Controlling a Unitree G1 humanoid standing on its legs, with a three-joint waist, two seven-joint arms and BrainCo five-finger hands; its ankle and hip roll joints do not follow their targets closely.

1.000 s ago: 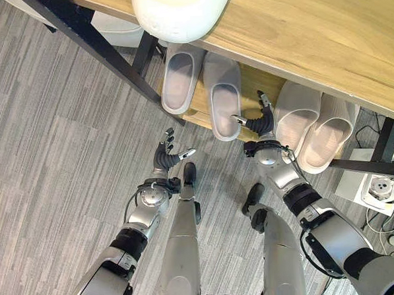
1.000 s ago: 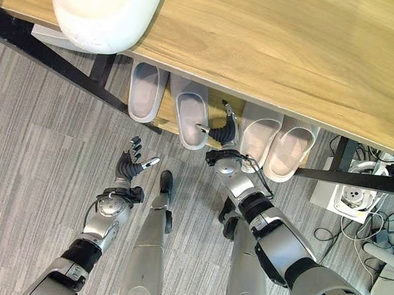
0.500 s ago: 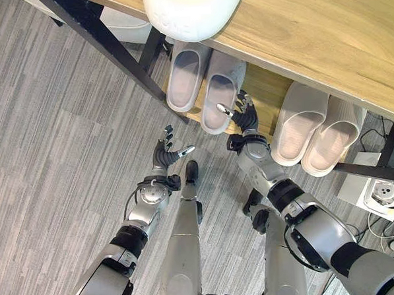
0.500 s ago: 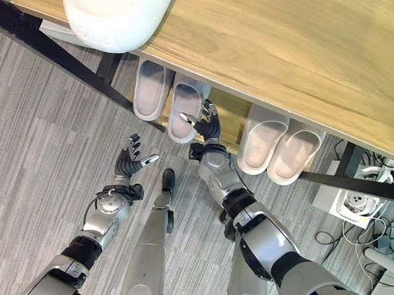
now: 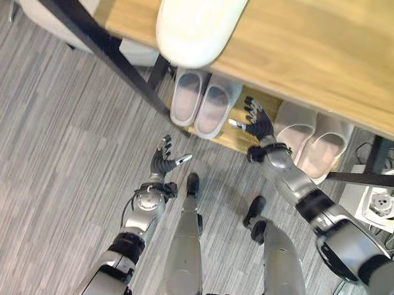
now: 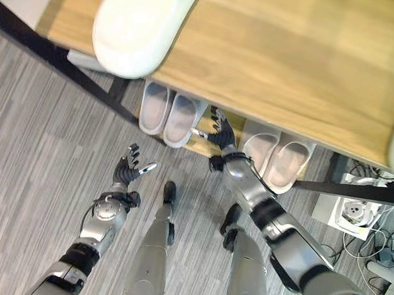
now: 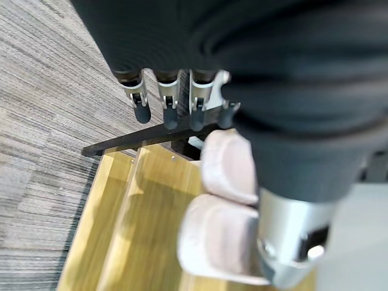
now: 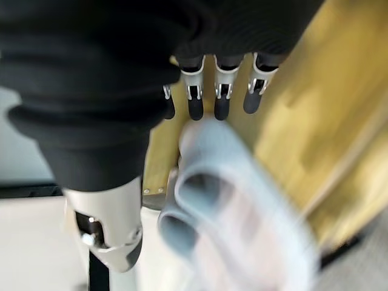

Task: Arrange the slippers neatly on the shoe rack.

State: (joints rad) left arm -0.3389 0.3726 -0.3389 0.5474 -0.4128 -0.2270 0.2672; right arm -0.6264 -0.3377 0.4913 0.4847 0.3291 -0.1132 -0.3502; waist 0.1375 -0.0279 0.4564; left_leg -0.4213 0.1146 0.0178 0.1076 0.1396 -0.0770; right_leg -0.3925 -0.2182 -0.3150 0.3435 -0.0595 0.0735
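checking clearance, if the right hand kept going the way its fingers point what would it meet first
Probably the bare lower shelf between the grey slippers and the beige slippers; the right hand is open. Depth is unclear.

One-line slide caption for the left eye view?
Open right hand beside grey slipper pair on wooden shoe rack shelf; open left hand idle.

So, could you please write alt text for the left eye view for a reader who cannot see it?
Two pairs of slippers sit on the low wooden shoe rack under its upper shelf: a grey pair and a beige pair. The right hand hovers open between them, and the left hand hangs open over the grey floor.
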